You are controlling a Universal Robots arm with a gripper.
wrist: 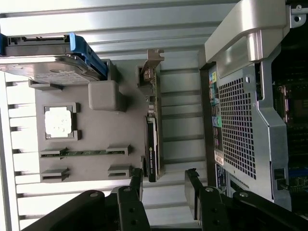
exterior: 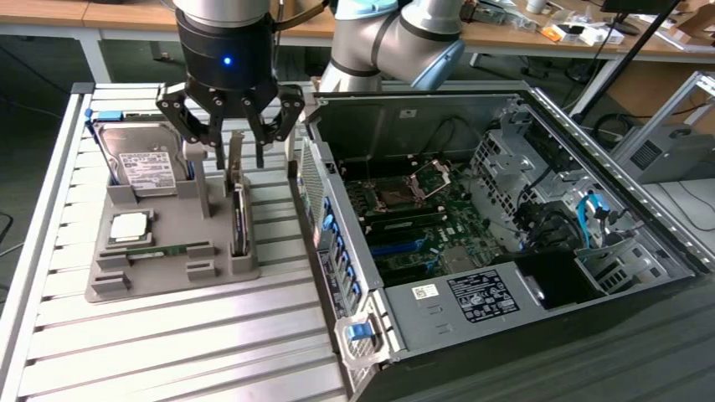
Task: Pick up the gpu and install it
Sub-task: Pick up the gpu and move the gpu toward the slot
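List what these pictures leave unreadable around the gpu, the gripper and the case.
1. gpu: in the exterior view it is seen edge-on, so its face is hidden. Its far end is partly covered by the open gripper.
2. Hard drive label: in the exterior view the print is too small to read.
3. Computer case: in the wrist view it is cut off by the picture's edge, and its inside is dark.
4. Gap between gripper and gpu: neither view settles it.

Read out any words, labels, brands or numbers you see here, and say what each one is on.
Nothing here can be read.
white label on the hard drive: print too small to read.
black label inside the computer case: too small to read.
white sticker beside it: too small to read.
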